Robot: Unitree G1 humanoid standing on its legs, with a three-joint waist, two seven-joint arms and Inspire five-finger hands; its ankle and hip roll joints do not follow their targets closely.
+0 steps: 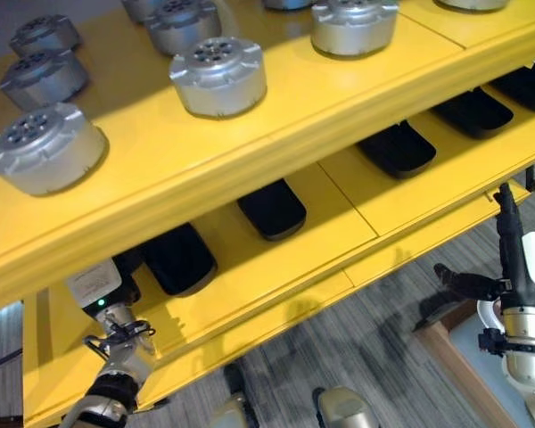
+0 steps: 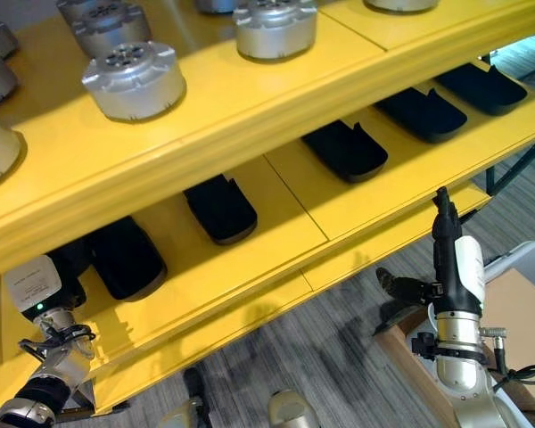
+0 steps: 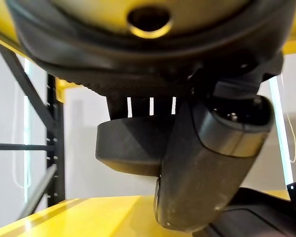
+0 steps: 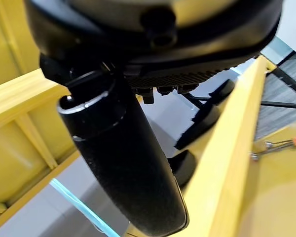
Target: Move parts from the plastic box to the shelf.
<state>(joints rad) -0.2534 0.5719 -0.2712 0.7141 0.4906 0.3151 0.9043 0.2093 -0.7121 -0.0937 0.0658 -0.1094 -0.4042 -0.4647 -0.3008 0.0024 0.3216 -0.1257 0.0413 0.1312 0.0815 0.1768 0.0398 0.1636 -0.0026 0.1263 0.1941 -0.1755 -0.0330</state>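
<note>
In the left eye view, the yellow shelf (image 1: 339,107) carries round silver parts (image 1: 218,76) on its upper level and black parts (image 1: 272,209) on the lower level, long axes pointing into the shelf. The left hand (image 1: 129,267) reaches in beside the leftmost black part (image 1: 178,259).

In the right eye view, the right hand (image 2: 444,234) stands before the shelf edge, fingers straight, thumb spread sideways.

In the left wrist view, that hand's thumb (image 3: 207,163) lies against a black part; whether it grips, I cannot tell.

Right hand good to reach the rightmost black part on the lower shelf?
Probably yes: the right hand hangs open before the lower shelf edge, with nothing between it and that black part.
</note>
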